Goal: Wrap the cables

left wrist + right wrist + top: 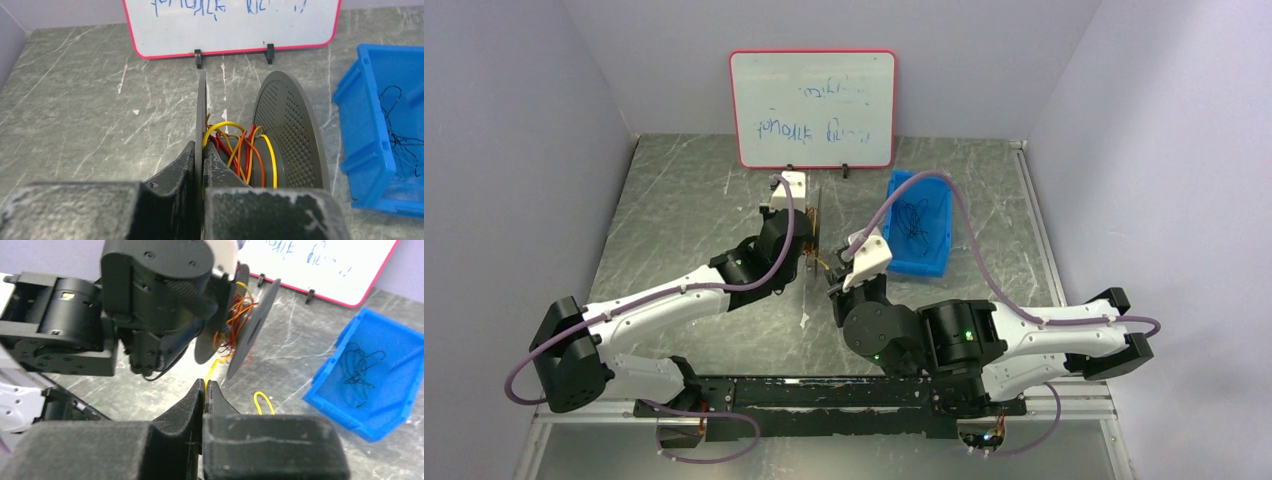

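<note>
There, the left pincer (201,155) is clamped on the near flange of the spool (292,125), mid-frame, with the cables (240,145) coiled loosely round its hub. The right pincer (205,390) is pinched shut, seemingly on a yellow strand. If tension drops, those slack loops could spill over the flange, or the strand could slip free.

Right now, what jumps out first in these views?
A grey perforated-disc spool, on edge mid-table, is loosely wound with yellow, orange and red wires; the left gripper clamps one disc. The right gripper pinches a yellow strand running to it. A blue plastic bin holding thin black wire sits right of it.
</note>
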Robot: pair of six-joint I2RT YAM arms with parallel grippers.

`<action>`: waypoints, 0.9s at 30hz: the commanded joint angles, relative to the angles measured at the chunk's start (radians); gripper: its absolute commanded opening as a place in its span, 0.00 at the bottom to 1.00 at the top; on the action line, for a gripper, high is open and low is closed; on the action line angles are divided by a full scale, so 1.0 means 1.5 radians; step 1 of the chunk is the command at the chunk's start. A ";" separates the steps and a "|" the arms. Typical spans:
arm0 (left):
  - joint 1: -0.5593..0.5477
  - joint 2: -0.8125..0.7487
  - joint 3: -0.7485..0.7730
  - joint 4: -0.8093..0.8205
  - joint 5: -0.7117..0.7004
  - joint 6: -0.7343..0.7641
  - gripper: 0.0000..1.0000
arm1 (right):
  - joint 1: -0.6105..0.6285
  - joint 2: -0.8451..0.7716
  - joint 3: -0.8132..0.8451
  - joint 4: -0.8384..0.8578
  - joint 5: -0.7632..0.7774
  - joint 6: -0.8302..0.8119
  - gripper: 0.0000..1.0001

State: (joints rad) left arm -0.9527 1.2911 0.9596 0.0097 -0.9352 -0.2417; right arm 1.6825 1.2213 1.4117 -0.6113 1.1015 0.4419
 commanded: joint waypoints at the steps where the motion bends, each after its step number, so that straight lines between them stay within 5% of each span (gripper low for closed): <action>1: -0.001 -0.036 -0.007 0.012 0.033 -0.008 0.07 | 0.075 -0.029 0.020 0.023 0.073 -0.085 0.00; 5: -0.001 -0.046 -0.003 -0.041 0.104 -0.021 0.07 | 0.069 -0.051 -0.012 0.121 0.147 -0.226 0.00; 9: -0.003 -0.069 -0.017 -0.082 0.166 -0.029 0.07 | -0.024 -0.090 -0.055 0.225 0.071 -0.332 0.00; 16: -0.017 -0.100 -0.018 -0.162 0.237 -0.009 0.07 | -0.233 -0.060 -0.050 0.237 -0.154 -0.335 0.00; 27: -0.041 -0.196 0.005 -0.267 0.314 0.027 0.07 | -0.487 0.002 -0.102 0.281 -0.355 -0.279 0.00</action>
State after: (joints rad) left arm -1.0061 1.0779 0.9207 -0.3210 -0.5591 -0.2497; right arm 1.0489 1.2282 1.3014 -0.2573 0.7021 -0.0216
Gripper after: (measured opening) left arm 0.089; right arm 0.016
